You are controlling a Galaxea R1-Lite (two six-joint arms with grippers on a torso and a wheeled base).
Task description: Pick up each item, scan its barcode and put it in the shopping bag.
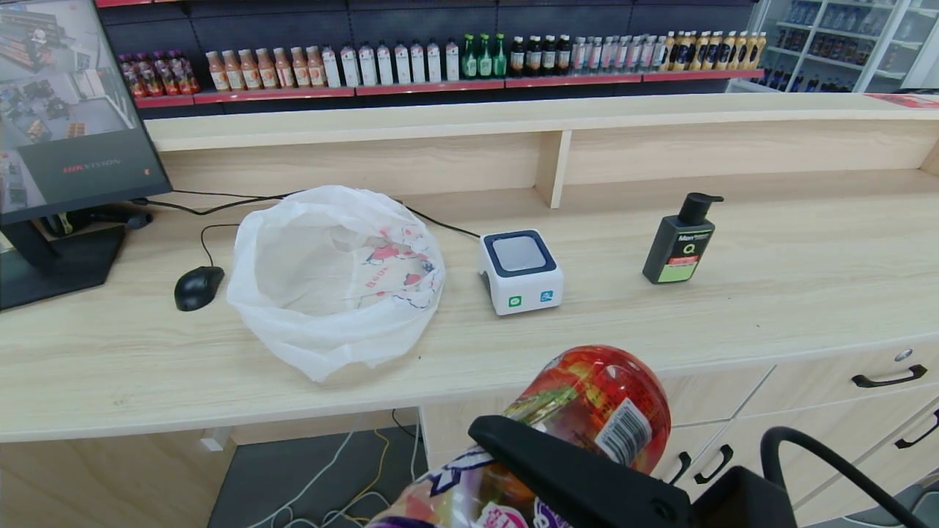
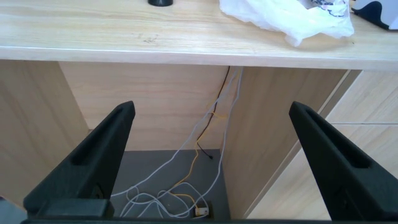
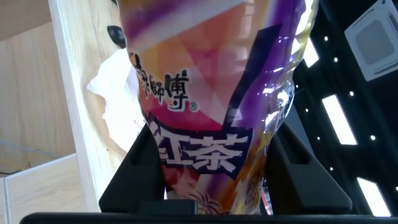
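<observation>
— Bottle [image 1: 587, 411] clamped in right gripper [image 3: 211, 165], low before counter [image 1: 733, 323] edge, long axis running forward, barcode [image 1: 623, 433] facing up.
— Scanner [image 1: 521, 271] lies ahead; shopping bag [image 1: 334, 279] left of it. Left gripper [image 2: 211, 109] wide, empty, just above counter level.

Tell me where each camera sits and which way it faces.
Head view: on the head, facing forward and down at the counter with bag and scanner; right pincer holds a bottle in front.
Left wrist view: on the left wrist, facing the counter's front edge and cables beneath; left pincer open.
Right wrist view: on the right wrist, facing along the gripped bottle toward the bag.
Shared: the bag in all three; the bottle in head and right wrist views.
</observation>
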